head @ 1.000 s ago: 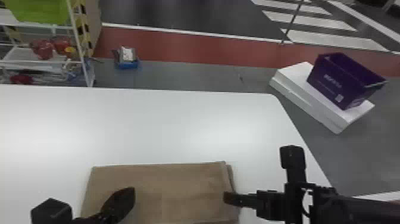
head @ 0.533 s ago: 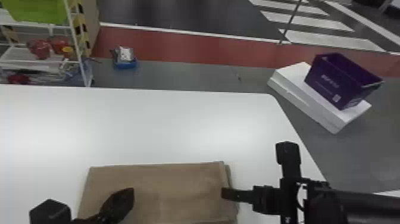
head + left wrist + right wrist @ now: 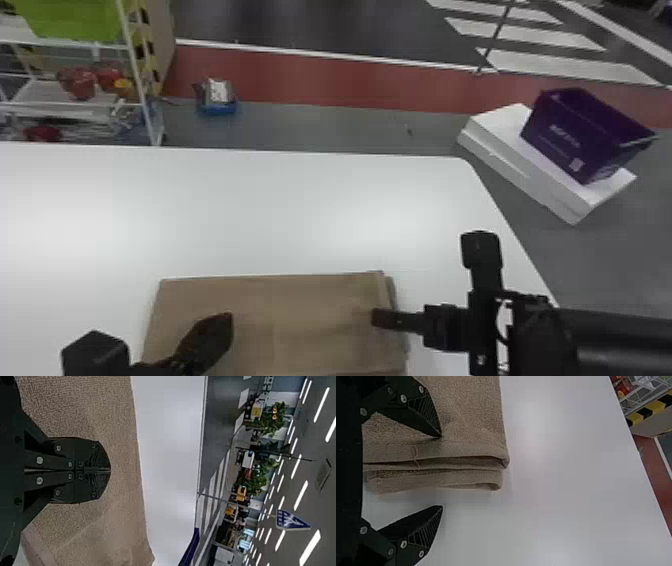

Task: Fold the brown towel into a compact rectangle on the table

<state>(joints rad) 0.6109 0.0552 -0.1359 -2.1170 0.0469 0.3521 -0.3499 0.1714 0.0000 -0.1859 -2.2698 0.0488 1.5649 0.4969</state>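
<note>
Brown towel [image 3: 300,320] apparently readied for gripping
Open right gripper [image 3: 441,471] is shifted forward at its edge; closed left gripper [image 3: 110,470] is poised above.

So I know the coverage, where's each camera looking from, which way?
Left wrist: on that arm, facing outward over towel and table; shut pincer shows.
Right wrist: on that arm, facing past its open pincer over towel's edge.
Head: atop the robot, facing forward and down; shows both pincers.
The wrist views share towel and table.
</note>
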